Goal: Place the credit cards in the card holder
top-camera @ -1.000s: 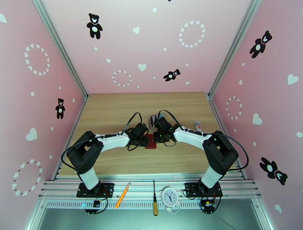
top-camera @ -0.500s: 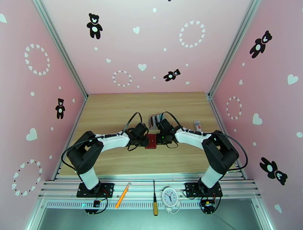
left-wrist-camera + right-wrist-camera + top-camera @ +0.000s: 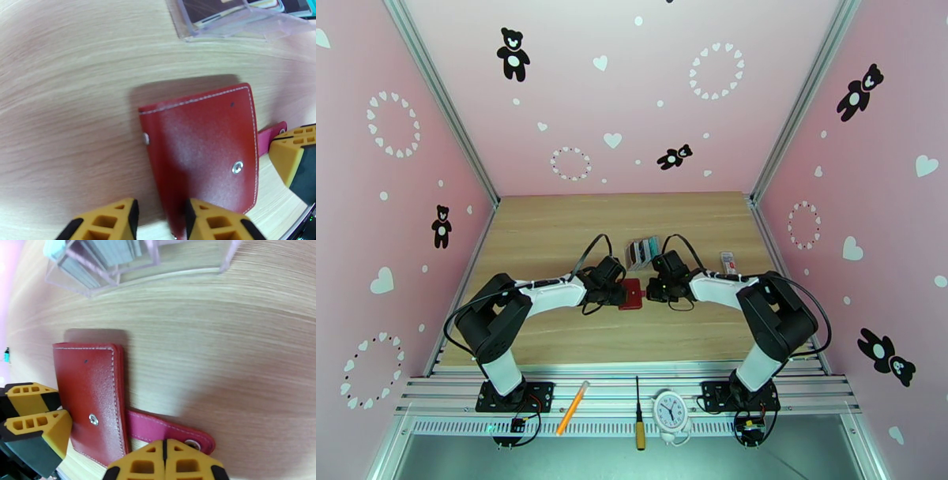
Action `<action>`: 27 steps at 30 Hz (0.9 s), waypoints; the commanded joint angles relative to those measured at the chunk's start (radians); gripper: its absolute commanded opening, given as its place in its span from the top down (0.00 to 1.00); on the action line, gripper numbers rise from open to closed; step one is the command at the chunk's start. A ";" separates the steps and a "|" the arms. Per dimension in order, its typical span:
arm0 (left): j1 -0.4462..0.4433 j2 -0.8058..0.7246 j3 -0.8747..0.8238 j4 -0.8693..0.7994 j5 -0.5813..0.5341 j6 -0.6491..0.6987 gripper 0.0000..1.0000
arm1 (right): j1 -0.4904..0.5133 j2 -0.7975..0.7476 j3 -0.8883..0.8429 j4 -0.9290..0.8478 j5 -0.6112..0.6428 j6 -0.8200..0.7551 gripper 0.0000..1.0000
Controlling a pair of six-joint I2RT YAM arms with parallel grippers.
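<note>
Right hand [image 3: 164, 445], drawn rightward, pressed together at snap tab [image 3: 158, 427]; left hand [image 3: 160, 213], part-spread, straddles card holder [image 3: 201, 142]: tab may slip.

Nothing can be read with certainty; the small white clock [image 3: 671, 410] on the metal rail [image 3: 790, 388] along the table's [image 3: 553, 229] near edge has dial numerals too small to make out; the credit cards [image 3: 209, 8] in the clear stand [image 3: 241, 27] show only blurred print.
</note>
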 commanded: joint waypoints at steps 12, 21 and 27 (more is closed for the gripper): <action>0.031 0.026 0.013 -0.059 -0.018 0.025 0.60 | -0.011 -0.086 0.019 -0.066 -0.068 -0.020 0.88; 0.032 0.024 0.027 -0.058 -0.004 0.027 0.60 | -0.008 -0.050 0.062 -0.038 -0.121 -0.014 0.86; 0.032 0.034 0.039 -0.058 -0.001 0.026 0.59 | -0.008 0.006 0.100 -0.049 -0.127 -0.030 0.85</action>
